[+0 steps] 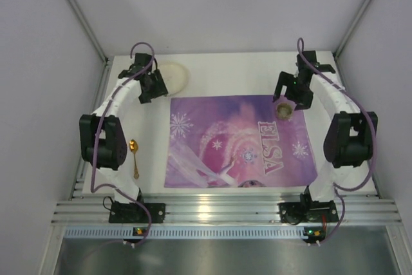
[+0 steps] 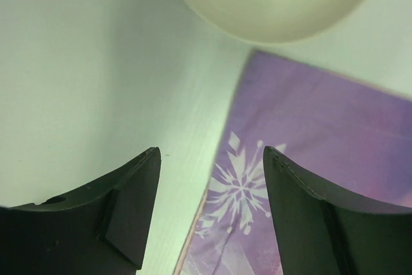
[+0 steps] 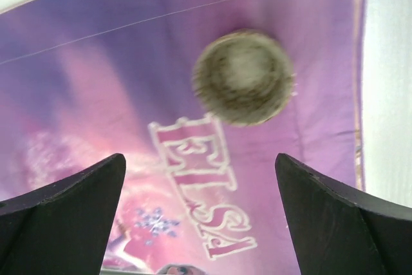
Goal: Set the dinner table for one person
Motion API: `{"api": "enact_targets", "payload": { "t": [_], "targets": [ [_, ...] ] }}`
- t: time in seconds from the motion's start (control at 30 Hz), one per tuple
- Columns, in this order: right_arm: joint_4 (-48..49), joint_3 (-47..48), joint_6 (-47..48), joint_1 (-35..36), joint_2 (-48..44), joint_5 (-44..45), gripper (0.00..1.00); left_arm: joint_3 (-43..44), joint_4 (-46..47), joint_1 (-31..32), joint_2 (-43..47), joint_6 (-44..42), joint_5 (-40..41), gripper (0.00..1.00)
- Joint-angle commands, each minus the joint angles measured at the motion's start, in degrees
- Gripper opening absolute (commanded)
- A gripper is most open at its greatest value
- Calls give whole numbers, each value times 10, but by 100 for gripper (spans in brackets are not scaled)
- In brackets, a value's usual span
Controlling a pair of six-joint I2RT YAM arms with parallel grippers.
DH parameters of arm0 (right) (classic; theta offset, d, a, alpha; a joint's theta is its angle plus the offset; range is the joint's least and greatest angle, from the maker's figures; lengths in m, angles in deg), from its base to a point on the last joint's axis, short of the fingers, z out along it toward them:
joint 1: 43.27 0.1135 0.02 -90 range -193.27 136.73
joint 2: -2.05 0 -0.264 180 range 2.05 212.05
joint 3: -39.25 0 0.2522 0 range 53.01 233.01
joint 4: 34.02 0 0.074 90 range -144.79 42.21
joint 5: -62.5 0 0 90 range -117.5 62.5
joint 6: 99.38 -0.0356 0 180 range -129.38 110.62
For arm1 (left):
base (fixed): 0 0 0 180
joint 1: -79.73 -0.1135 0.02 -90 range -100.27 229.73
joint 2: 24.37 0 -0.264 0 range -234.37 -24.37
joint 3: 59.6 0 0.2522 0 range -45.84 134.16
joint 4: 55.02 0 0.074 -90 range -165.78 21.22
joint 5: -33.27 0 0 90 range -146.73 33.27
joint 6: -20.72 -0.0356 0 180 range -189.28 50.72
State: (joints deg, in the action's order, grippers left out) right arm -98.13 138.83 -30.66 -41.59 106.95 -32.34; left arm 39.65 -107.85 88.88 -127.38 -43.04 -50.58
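Though on mat (image 1: pixel 212 114), cup (image 1: pixel 283 110) nr edge.

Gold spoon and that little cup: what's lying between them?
Top view: a bare strip of white table, then the purple ELSA placemat the cup stands on.

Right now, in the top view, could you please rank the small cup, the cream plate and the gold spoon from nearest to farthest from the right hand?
1. Small cup, just in front of the right hand, on the placemat's far right corner.
2. Cream plate, far left, beyond the placemat.
3. Gold spoon, left of the placemat, toward the near edge.
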Motion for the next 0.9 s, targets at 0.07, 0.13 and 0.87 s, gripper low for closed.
{"api": "enact_targets", "payload": {
  "t": [0.07,0.13,0.87],
  "targets": [
    [-34,17,-24,63,-110,-4,100,6,68,-98,-20,74,-87,70],
    [-40,14,-28,76,-129,-15,100,18,85,-123,-45,79,-105,70],
    [-28,-36,-23,87,-128,-14,100,121,201,-140,-275,227,-163,23]
  ]
}}
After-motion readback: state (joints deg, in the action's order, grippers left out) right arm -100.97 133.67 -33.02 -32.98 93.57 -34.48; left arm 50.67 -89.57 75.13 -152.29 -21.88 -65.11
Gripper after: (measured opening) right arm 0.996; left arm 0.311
